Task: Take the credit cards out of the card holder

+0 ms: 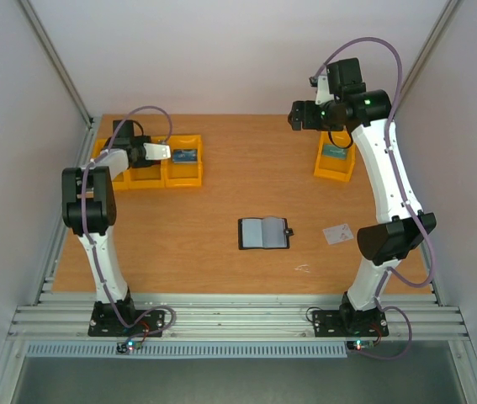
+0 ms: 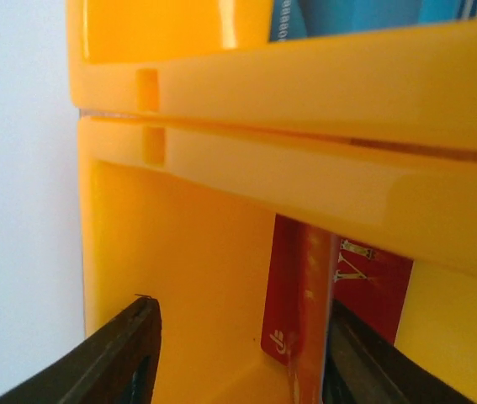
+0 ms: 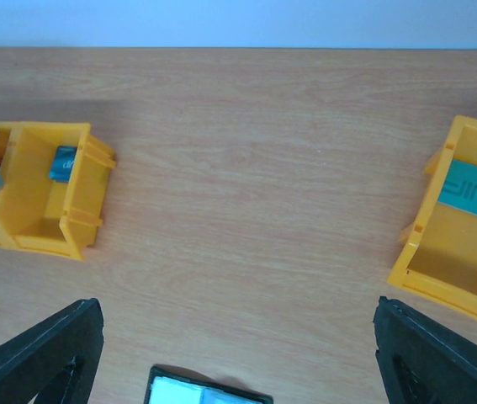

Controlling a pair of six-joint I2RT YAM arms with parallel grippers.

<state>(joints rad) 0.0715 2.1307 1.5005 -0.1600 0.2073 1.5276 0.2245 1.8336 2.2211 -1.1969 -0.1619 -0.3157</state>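
Right gripper: fingers spread wide, nothing between them, hanging high over the far right of the table and looking down on bare wood.

Near zone: the card holder lies open and flat at mid-table, grey-blue inside up, black edges square to the table, its small tab pointing right. The whitish card lies flat on the wood to its right, apart from the holder and close to the right arm's elbow. Bare wood surrounds the holder on all sides.

Middle zone: an unbroken band of wood separates the holder from the bins.

Far zone: a lone yellow bin sits at the far right, tilted, with a teal card inside. A row of yellow bins stands at the far left, close to the side wall; its rightmost holds a blue card.

Left gripper: reaching into that row, fingers parted inside one bin and pinching nothing. The red card stands on edge against the bin's inner wall, just beside the right finger; contact cannot be told. The bin's rim overhangs closely.
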